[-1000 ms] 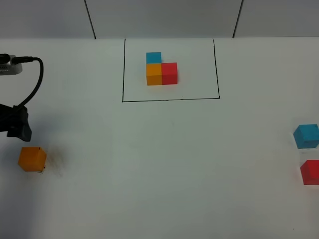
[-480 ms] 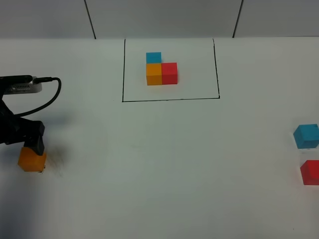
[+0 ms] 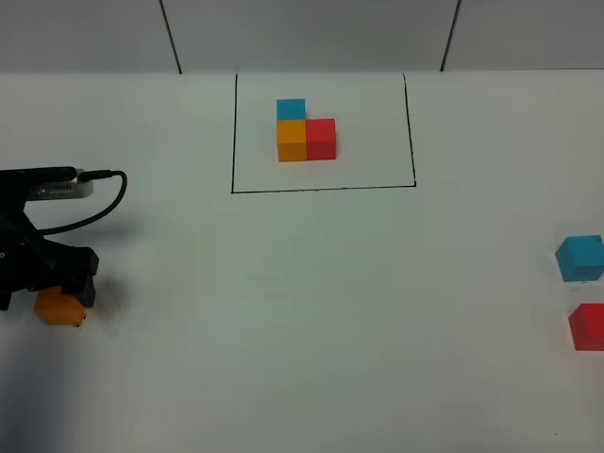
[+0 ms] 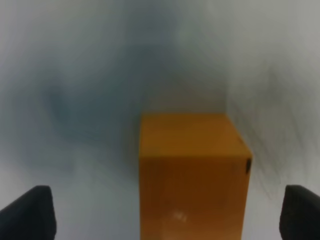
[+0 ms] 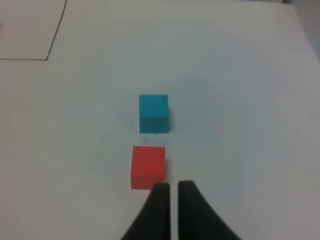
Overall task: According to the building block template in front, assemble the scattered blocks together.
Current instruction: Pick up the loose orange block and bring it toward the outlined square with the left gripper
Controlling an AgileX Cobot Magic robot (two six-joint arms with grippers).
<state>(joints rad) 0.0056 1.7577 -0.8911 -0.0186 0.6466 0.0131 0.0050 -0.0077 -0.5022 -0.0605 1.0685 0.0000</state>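
The template, a blue cube, an orange cube and a red cube in an L, sits inside a thin black frame at the far middle. The loose orange cube lies at the left edge. My left gripper is low over it and open; in the left wrist view the cube stands between the two spread fingertips. The loose blue cube and red cube lie at the right edge. My right gripper is shut and empty, just short of the red cube, with the blue cube beyond.
The white table stretches between the left and right cubes. A black cable loops from the left arm. A pale wall with dark seams runs behind the table. The right arm does not show in the high view.
My left gripper has moved right and down, from beside the loose orange cube to over it, with its fingers on either side. The cubes have not moved.
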